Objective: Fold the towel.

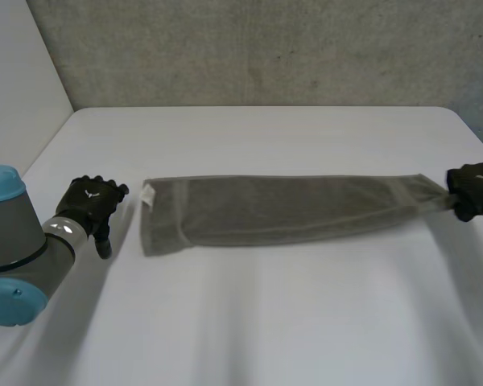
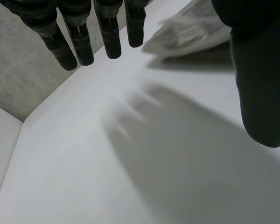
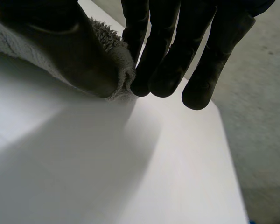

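Observation:
A grey towel (image 1: 282,209) lies in a long folded strip across the white table (image 1: 249,322), with a small white label at its left end. My right hand (image 1: 473,190) is at the strip's right end; in the right wrist view its thumb and fingers (image 3: 164,56) pinch the towel's corner (image 3: 115,51). My left hand (image 1: 90,203) hovers over the table just left of the strip's left end, fingers (image 2: 82,44) straight and apart from the thumb, holding nothing. The towel's left end (image 2: 189,30) lies just beyond its fingertips.
A grey wall (image 1: 258,48) rises behind the table's far edge. The table's right edge (image 3: 231,154) runs close beside my right hand. Bare table stretches in front of the towel and behind it.

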Motion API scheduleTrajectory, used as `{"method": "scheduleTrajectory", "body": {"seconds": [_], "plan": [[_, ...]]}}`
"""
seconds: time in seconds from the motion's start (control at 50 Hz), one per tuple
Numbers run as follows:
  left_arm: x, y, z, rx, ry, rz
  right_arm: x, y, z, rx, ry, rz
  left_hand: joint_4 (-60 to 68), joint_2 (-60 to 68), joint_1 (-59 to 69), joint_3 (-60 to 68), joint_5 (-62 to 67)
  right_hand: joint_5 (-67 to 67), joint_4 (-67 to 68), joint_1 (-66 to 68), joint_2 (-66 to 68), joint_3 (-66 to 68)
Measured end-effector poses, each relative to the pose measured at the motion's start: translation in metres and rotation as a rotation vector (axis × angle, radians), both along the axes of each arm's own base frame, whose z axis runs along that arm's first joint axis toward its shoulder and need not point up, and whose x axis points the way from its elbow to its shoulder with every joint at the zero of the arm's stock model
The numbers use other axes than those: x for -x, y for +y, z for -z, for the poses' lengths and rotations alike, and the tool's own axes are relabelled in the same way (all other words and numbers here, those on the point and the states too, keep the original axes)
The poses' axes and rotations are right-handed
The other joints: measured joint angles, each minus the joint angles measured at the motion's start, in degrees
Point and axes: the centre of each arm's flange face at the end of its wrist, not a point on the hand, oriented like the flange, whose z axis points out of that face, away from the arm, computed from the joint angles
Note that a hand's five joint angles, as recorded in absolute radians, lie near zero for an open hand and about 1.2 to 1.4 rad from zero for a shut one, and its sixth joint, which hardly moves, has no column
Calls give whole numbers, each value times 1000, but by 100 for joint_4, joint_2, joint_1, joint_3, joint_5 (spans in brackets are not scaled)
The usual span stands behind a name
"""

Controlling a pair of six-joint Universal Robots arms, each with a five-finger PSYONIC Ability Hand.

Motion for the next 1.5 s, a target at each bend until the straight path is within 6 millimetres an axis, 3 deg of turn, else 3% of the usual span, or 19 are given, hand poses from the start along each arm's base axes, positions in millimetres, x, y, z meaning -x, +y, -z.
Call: {"method": "scheduleTrajectory", "body": {"seconds": [0.18, 0.28, 0.34, 0.44, 0.54, 0.56, 0.6, 0.64, 0.72, 0.78, 0.9, 1.0, 1.08, 1.12, 1.18, 1.26, 1.32, 1.42, 1.5], "plan": [[1, 0, -4, 10, 2, 2, 34, -23, -21, 14, 5, 79, 0, -10, -3, -1, -23, 0, 0, 0, 0, 1], [2, -1, -13, 36, 8, 5, 37, -31, -40, 27, 9, 94, -1, -16, -6, -2, -45, 0, 0, 0, 0, 2], [4, -2, -23, 66, 16, 8, 25, -35, -58, 52, 14, 87, -14, -25, -11, -24, -83, 0, 0, 1, 0, 14], [8, -3, -44, 123, 38, 17, -27, -32, -94, 128, 20, 13, -17, -82, -23, -112, -213, 0, 0, 53, 88, 20], [18, -3, -69, 187, 104, 29, -107, -10, -129, 222, 10, -126, -24, -153, -38, -198, -326, 0, 0, 53, 132, 33], [20, -3, -76, 203, 126, 31, -134, 1, -135, 245, 3, -180, -24, -153, -38, -198, -329, 0, 0, 53, 141, 33], [24, -3, -87, 224, 163, 33, -174, 20, -138, 267, -10, -269, -24, -153, -39, -200, -331, 0, 0, 53, 141, 34], [25, -3, -92, 234, 184, 34, -196, 32, -138, 275, -17, -322, -24, -153, -39, -200, -331, 0, 0, 53, 141, 34], [33, -2, -104, 253, 239, 47, -276, 89, -116, 264, -31, -538, -24, -153, -39, -202, -331, 0, 0, 54, 141, 34], [39, 1, -105, 252, 254, 60, -312, 122, -91, 238, -15, -651, -25, -154, -39, -202, -331, 0, 0, 54, 141, 34], [48, 8, -99, 229, 256, 85, -351, 167, -34, 180, 66, -795, -25, -154, -39, -205, -331, -114, -150, -6, 14, -98], [52, 12, -92, 210, 248, 99, -360, 184, -1, 132, 116, -840, -25, -154, -39, -205, -331, -1797, -1925, -1539, -1770, -1891], [55, 14, -88, 201, 243, 106, -358, 186, 5, 108, 119, -841, -25, -154, -39, -205, -331, -2959, -3017, -2664, -2823, -2970], [55, 14, -88, 200, 243, 108, -356, 186, -3, 102, 93, -829, -25, -154, -39, -205, -331, -4212, -4210, -3783, -3979, -4093], [57, 14, -89, 203, 245, 113, -347, 183, -34, 101, -1, -791, -25, -154, -39, -205, -331, -6188, -6150, -5698, -5969, -6061], [62, 17, -92, 211, 251, 128, -328, 171, -68, 94, -109, -721, -25, -154, -39, -205, -331, -6202, -6230, -5932, -6102, -6239], [67, 20, -93, 213, 256, 144, -310, 157, -82, 82, -145, -663, -24, -154, -39, -205, -331, -6202, -6230, -5939, -6103, -6239], [77, 28, -93, 211, 260, 175, -277, 138, -81, 37, -137, -572, -25, -154, -39, -205, -331, -6202, -6230, -5952, -6103, -6239], [86, 35, -88, 194, 259, 204, -245, 125, -65, -33, -103, -492, -25, -154, -39, -205, -331, -6202, -6230, -5953, -6103, -6239]]}}
